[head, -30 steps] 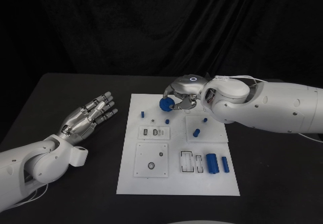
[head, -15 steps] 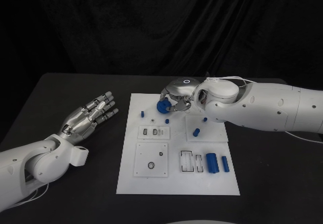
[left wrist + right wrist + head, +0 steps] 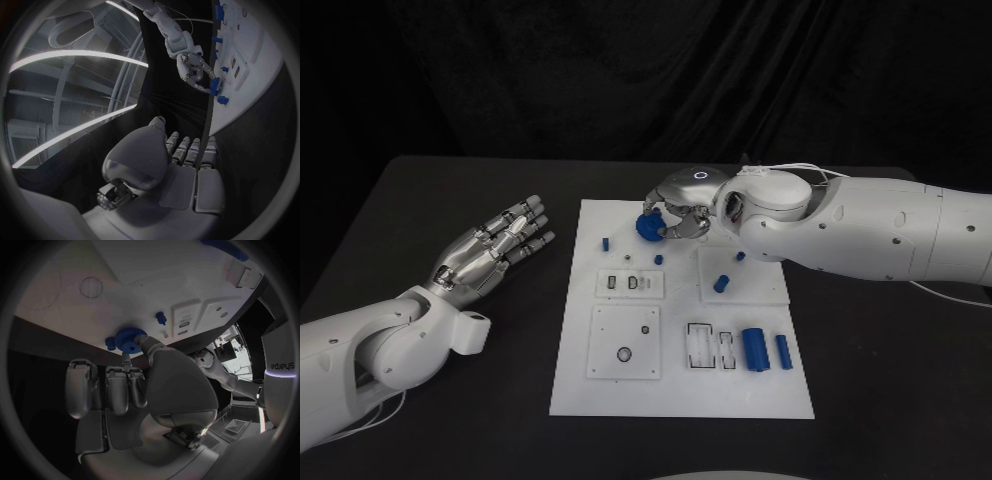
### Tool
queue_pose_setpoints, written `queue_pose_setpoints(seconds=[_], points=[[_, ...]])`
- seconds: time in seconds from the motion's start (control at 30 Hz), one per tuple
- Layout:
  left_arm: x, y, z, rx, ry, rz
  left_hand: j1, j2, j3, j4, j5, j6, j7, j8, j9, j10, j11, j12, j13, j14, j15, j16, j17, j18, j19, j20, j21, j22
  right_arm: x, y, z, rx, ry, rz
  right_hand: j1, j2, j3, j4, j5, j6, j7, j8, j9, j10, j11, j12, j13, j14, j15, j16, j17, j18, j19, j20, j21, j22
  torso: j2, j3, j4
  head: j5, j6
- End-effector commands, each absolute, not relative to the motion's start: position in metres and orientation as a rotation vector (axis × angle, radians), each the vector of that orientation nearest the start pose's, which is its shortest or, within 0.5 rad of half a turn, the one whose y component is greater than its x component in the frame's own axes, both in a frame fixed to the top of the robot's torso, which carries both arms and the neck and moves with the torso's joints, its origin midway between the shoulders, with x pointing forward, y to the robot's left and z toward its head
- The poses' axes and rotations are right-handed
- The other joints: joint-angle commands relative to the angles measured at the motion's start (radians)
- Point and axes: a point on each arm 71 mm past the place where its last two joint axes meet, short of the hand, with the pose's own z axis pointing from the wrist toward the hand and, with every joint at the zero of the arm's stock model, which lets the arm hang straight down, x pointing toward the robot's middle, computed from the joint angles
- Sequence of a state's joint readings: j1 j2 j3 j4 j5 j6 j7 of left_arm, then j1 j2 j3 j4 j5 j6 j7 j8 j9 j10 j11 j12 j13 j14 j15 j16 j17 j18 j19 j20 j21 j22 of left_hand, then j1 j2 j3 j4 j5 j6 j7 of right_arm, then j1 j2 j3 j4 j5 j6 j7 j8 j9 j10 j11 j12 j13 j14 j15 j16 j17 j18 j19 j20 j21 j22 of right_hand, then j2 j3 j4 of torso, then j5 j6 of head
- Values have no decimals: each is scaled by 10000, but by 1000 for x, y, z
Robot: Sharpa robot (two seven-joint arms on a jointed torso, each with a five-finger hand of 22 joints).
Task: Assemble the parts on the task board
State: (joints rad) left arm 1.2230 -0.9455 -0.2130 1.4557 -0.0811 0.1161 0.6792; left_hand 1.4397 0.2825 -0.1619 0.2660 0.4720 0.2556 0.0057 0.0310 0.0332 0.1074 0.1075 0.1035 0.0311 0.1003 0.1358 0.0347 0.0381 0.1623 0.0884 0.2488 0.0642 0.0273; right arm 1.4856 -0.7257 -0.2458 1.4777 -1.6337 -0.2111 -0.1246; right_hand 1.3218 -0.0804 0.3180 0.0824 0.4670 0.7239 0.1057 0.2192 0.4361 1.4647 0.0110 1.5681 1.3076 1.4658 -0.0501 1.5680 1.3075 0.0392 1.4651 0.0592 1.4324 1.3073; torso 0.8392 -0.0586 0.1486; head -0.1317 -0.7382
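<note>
- Black cloth hangs in folds behind a matte black table (image 3: 430, 210), on which the task board (image 3: 682, 400), a flat white rectangular plate, lies.
- The right hand (image 3: 678, 205), silver and metallic, hovers over the far edge of the board, and its fingertips pinch a round blue gear (image 3: 651, 226) with a toothed rim.
- In the right wrist view the gear (image 3: 130, 340) sits at the tips of the thumb and a finger, just above the white surface of the board, with a small blue knob (image 3: 110, 343) just beside it; whether gear and board touch I cannot tell.
- Beside the gear, toward the robot's left, a short blue peg (image 3: 606, 242) stands on the board.
- Nearer the robot from the right hand lie raised white square blocks with slots and holes (image 3: 630, 283), and another blue peg (image 3: 721, 284) stands on one block.
- Further toward the robot, two elongated blue bars (image 3: 754, 349) with rounded ends lie side by side next to empty rectangular slots (image 3: 700, 346).
- The left hand (image 3: 492, 247), also silver, is held well apart from the board over bare table, palm sideways, its fingers straight and spread, holding nothing.
</note>
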Motion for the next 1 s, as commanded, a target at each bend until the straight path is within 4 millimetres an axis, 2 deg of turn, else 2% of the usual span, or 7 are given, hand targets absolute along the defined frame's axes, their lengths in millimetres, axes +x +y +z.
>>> queue_pose_setpoints(seconds=[0.03,0.23,0.37,0.5,0.57,0.77,1.0], points=[[464,264,-201,-8234,13368,-19368,87,22,38,6,69,-46,58,48,14,-63,-11,36,-14,29,70,-3,9,183,-3,41,-15,3,509,-156,-130,-5775,16188,4430,-40,-126,122,-27,-20,-270,-21,-579,57,1061,14,27,2632,1050,45,28,2633,59,-28,59,-78,1700,-9,-1,0,-12,-15],[465,264,-201,-8235,13381,-19373,87,22,38,6,69,-46,58,48,14,-63,-11,36,-14,29,70,-3,9,183,-3,41,-15,3,509,-157,-131,-5801,16259,4405,-69,-166,163,-99,-258,-595,-85,-1160,-442,1061,-19,27,2632,1050,7,28,2633,99,-127,37,-249,1627,-7,2,3,-12,-31],[465,264,-201,-8237,13387,-19364,95,23,48,0,74,-62,61,45,12,-71,-8,33,-15,23,74,-5,6,182,-7,44,-18,2,509,-157,-131,-5798,16230,4437,-96,-151,118,-145,-598,-1745,-162,-1632,-1226,1061,-72,27,2632,1031,-32,-11,2596,133,-210,7,-402,1567,-9,-4,-2,-5,-32],[466,264,-202,-8240,13389,-19361,95,23,48,0,74,-62,61,45,12,-71,-8,33,-15,23,74,-5,6,182,-7,44,-18,2,508,-158,-130,-5752,16064,4540,-155,-104,-8,-129,-1205,-2578,-240,-1689,-1820,1061,-131,27,2632,1017,-77,-39,2570,146,-233,-35,-479,1552,-11,-9,6,-10,-33],[465,265,-202,-8244,13387,-19356,95,23,48,0,74,-62,61,45,12,-71,-8,33,-15,23,74,-5,6,182,-7,44,-18,2,507,-160,-128,-5686,15873,4641,-184,-83,-65,-105,-1414,-2418,-252,-1648,-1821,1061,-142,27,2632,1017,-90,-40,2569,145,-228,-48,-487,1557,-9,-7,6,-8,-30],[465,267,-201,-8258,13350,-19302,95,23,48,0,74,-62,61,45,12,-71,-8,33,-15,23,74,-5,6,182,-7,44,-18,2,501,-171,-116,-5306,14866,5042,-206,15,-207,-23,-1515,-474,-152,-1237,-1365,1061,-86,27,2632,1047,-62,22,2628,102,-103,-41,-371,1659,-9,-6,10,-2,15],[463,270,-201,-8288,13316,-19206,104,23,59,-6,80,-49,62,46,14,-69,-5,42,-14,31,79,-3,10,181,-1,47,-14,3,487,-207,-84,-4416,14211,4982,-449,104,-515,320,-2284,437,-93,-1023,-1341,1061,-35,27,2632,1050,-21,28,2633,10,150,0,-46,1878,-6,-5,4,-47,31]])
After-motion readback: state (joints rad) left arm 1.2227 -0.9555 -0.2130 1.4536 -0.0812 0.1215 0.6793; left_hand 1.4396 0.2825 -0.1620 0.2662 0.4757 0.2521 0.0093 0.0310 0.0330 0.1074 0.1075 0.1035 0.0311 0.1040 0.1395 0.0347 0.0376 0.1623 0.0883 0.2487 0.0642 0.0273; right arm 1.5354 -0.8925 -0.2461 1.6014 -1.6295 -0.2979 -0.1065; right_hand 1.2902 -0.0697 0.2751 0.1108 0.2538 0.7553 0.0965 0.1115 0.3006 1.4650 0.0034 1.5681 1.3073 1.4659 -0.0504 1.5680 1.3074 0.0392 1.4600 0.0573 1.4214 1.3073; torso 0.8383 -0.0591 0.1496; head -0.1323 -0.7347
